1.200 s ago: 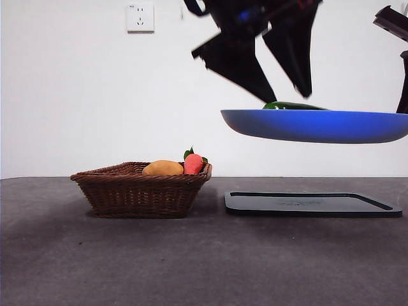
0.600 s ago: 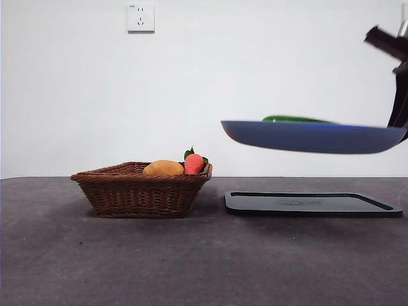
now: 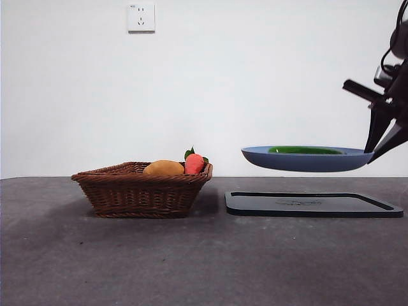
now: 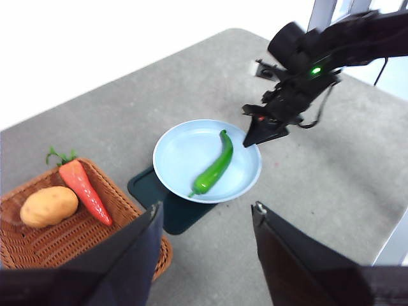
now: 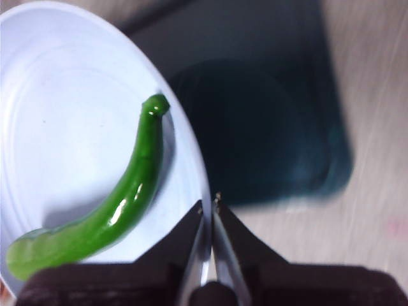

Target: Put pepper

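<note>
The green pepper (image 3: 305, 150) lies in the blue plate (image 3: 268, 159), which hangs in the air above the black tray (image 3: 312, 204). My right gripper (image 3: 376, 145) is shut on the plate's right rim and holds it up. In the right wrist view the jaws pinch the plate rim (image 5: 203, 191) beside the pepper (image 5: 121, 207). The left wrist view shows the pepper (image 4: 215, 167) on the plate (image 4: 178, 153) with the right gripper (image 4: 264, 131) at its edge. My left gripper (image 4: 204, 220) is open and empty, high above the table, and is out of the front view.
A brown wicker basket (image 3: 137, 191) stands left of the tray, holding a yellow-orange oval fruit (image 3: 162, 168) and a red-orange fruit with green leaves (image 3: 194, 162). A white wall socket (image 3: 141, 17) is on the back wall.
The left gripper has risen out of the front view, leaving the pepper on the plate. The right gripper has lowered the plate towards the tray and carried it farther from the front camera.
</note>
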Controlling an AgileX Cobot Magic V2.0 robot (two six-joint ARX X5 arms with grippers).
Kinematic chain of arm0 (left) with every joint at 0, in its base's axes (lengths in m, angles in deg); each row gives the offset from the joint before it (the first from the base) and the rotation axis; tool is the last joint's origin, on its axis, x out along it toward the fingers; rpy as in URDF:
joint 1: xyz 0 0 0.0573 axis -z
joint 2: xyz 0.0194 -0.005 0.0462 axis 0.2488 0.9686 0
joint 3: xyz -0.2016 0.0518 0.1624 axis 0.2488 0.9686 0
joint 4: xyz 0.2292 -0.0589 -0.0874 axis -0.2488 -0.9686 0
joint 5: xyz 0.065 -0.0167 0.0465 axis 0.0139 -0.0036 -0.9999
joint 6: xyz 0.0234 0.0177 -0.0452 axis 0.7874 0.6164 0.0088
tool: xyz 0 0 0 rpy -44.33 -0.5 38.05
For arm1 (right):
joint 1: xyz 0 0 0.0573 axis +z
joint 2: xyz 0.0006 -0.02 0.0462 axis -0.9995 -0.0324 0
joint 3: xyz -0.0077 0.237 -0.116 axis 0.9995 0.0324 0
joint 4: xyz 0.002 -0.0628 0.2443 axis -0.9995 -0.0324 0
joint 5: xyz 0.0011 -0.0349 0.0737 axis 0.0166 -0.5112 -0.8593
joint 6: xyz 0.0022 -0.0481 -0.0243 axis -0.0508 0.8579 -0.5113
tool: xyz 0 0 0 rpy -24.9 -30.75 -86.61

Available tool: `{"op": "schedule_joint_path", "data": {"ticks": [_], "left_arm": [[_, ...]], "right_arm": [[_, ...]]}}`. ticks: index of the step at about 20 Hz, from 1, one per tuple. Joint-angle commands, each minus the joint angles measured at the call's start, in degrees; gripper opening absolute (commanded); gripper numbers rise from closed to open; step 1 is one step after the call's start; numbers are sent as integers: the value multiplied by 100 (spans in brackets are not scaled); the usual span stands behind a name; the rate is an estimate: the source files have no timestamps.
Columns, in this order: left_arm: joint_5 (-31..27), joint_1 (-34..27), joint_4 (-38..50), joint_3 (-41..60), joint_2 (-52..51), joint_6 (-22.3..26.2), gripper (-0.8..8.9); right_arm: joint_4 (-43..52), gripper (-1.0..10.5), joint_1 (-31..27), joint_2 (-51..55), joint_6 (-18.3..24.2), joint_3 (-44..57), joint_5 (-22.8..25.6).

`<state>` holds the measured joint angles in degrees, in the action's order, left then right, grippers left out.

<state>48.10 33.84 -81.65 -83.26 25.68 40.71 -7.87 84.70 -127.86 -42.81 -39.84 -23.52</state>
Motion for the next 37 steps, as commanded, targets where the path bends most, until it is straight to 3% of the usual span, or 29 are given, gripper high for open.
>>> {"op": "schedule_joint_path", "data": {"ticks": [1,7,10,14,18,21,24,29,33,37], "left_arm": [[-11,35,31,-114,13,33,251],[-13,35,24,-114,15,-2,251],[-13,35,17,-114,15,-4,251],[-15,35,13,-114,15,-2,251],[-15,35,-13,-114,15,-2,251],[-15,35,-87,-114,15,-2,251],[-17,35,-173,-114,15,2,250],[-15,35,-420,-114,22,24,245],[-13,35,-474,-114,22,22,245],[-9,35,-476,-114,22,22,245]], "right_arm": [[184,3,-31,-415,-31,-267,-13],[678,3,-31,-1001,-4,-280,-9],[706,3,-31,-1141,153,-280,262],[708,6,-31,-1178,337,-280,269],[702,172,-31,-1161,376,-280,267],[601,198,-57,-949,376,-280,280],[275,198,-111,-378,389,-280,468],[-852,197,-116,1126,1143,-280,520],[-1908,196,151,2546,1609,-280,525],[-2697,196,584,3877,1670,-280,529]]}}
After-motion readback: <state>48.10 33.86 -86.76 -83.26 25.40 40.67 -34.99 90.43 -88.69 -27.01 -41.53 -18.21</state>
